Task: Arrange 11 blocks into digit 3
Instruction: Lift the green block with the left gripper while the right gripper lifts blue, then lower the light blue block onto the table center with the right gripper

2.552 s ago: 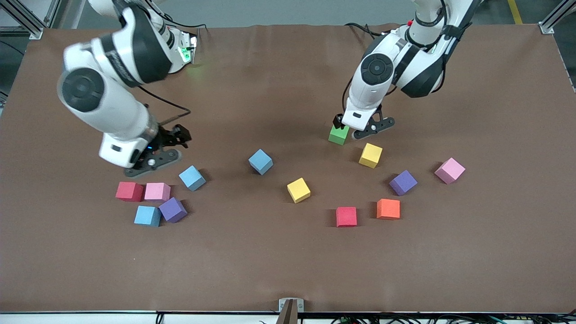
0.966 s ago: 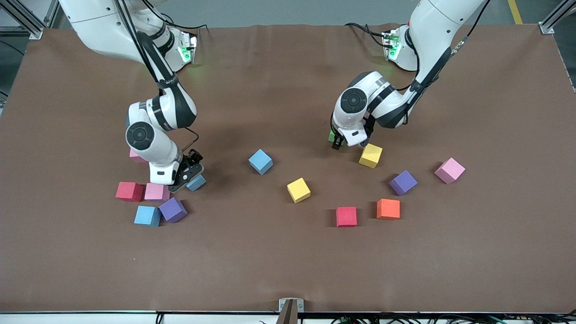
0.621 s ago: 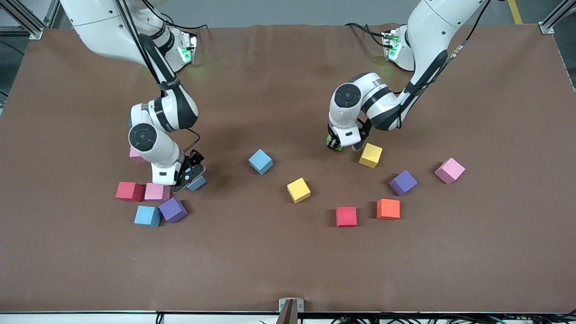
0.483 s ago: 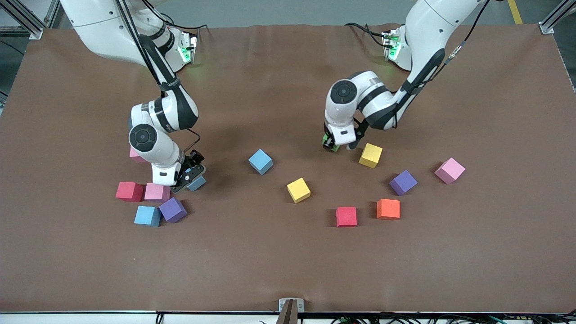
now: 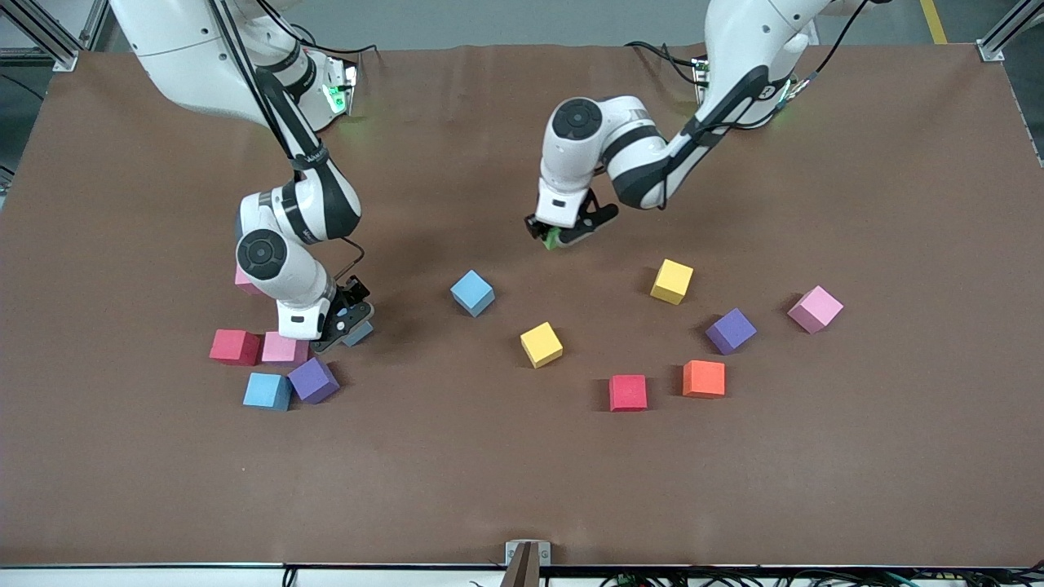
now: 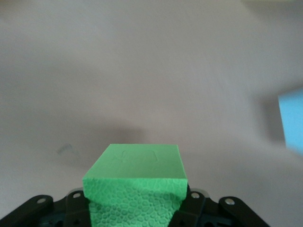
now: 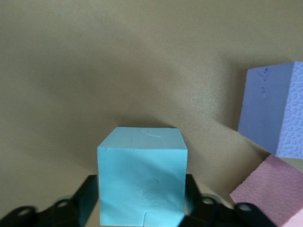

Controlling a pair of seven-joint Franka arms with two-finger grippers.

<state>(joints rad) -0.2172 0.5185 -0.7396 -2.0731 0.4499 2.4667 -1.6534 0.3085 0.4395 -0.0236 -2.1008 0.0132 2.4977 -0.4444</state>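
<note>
My left claw is clamped on the green block, held in the air over bare table toward the middle, the block pinched between both fingers. My right claw is down at the table, closing around a light blue block, which sits just beside the pink block and near the purple block. That cluster at the right arm's end: red block touching the pink one, another blue block touching the purple one, both nearer the front camera. A second pink block peeks out from under my right arm. Loose on the table between the arms: a blue block and a yellow block. Toward the left arm's end, well apart from each other: yellow, purple, pink, orange, red. No bars of the digit formed; blocks lie scattered.
</note>
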